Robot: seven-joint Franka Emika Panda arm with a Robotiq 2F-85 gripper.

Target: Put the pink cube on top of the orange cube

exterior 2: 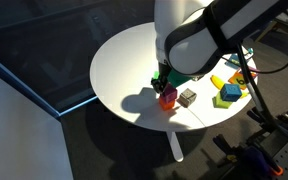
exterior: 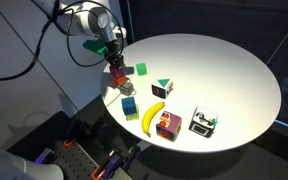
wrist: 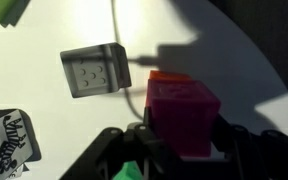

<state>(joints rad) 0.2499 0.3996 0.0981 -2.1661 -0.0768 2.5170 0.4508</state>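
Note:
In the wrist view my gripper is shut on the pink cube, with a finger on each side. The top edge of the orange cube shows just beyond and under the pink one. Whether the two touch I cannot tell. In an exterior view the gripper holds the pink cube right over the orange cube at the table's near-left edge. In an exterior view the gripper is directly above the orange cube.
A grey cube lies close beside the stack. A green cube, a blue cube, a yellow banana, a patterned box and a black-and-white box stand on the round white table.

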